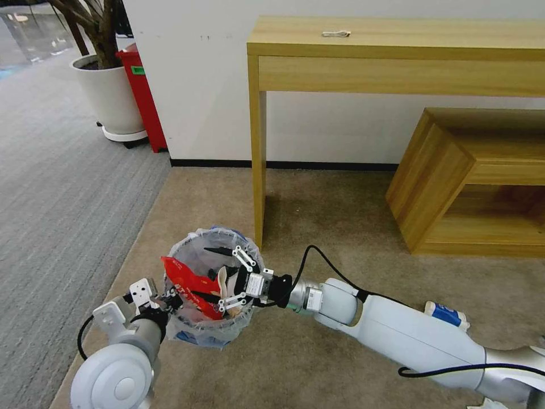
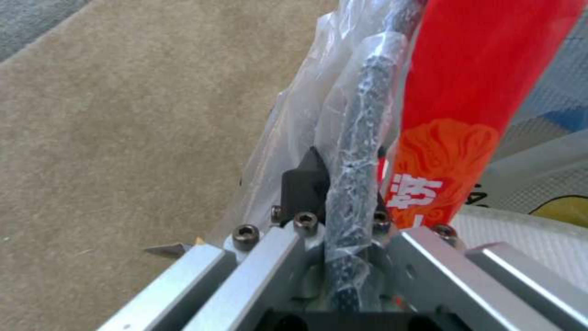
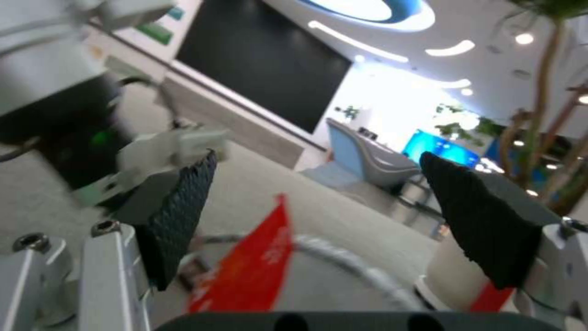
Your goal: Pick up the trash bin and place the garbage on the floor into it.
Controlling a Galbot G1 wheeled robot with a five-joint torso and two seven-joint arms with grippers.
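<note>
The trash bin (image 1: 200,336), lined with a crinkled white bag, hangs just above the beige floor (image 1: 340,227). My left gripper (image 1: 162,304) is shut on its near-left rim. In the left wrist view that gripper (image 2: 346,179) pinches the bag-covered rim (image 2: 361,115). A red crushed wrapper (image 1: 187,287) (image 2: 466,115) and a pale stick (image 1: 222,283) lie inside. My right gripper (image 1: 205,272) (image 3: 319,158) hovers open over the bin's mouth, with nothing between its fingers and the red wrapper (image 3: 251,266) below it. More garbage, a blue-white cup (image 1: 447,315), lies on the floor beside my right arm.
A wooden desk (image 1: 397,57) stands against the wall, one leg (image 1: 259,170) just behind the bin. A low wooden shelf (image 1: 471,182) sits at the right. A potted plant (image 1: 110,94), a red box (image 1: 142,96) and grey ribbed carpet (image 1: 57,199) are on the left.
</note>
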